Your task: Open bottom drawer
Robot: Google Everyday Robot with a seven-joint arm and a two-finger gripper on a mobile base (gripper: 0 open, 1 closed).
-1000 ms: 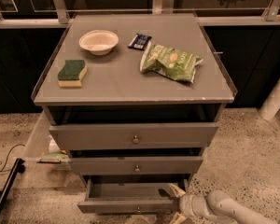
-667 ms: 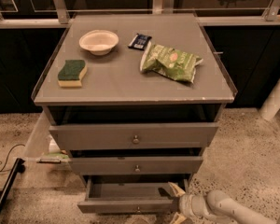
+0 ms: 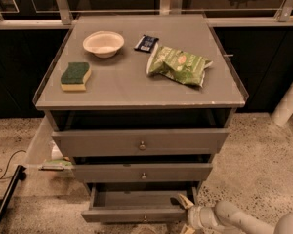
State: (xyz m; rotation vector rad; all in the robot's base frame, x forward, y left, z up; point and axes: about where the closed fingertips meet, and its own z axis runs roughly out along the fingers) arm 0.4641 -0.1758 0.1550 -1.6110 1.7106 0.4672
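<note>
Bottom drawer (image 3: 122, 214) sits lowest in the grey cabinet, and we see it pulled out toward us. Its plain grey inside shows behind the slim front panel, and its small round knob (image 3: 144, 219) is right at the lower edge of our view. Above it, the middle drawer (image 3: 142, 172) and the top drawer (image 3: 139, 141) each show a dark gap over their fronts. Now the gripper (image 3: 186, 214): it's down at the right end of the bottom drawer's front, touching or just beside that corner, with the pale arm (image 3: 234, 217) coming in from the lower right. Open or closed? It's open. Up on the cabinet top (image 3: 127, 89) we have a white bowl (image 3: 103, 43), a green-and-yellow sponge (image 3: 75, 75), a small dark packet (image 3: 146, 43) and a green snack bag (image 3: 178, 65).
</note>
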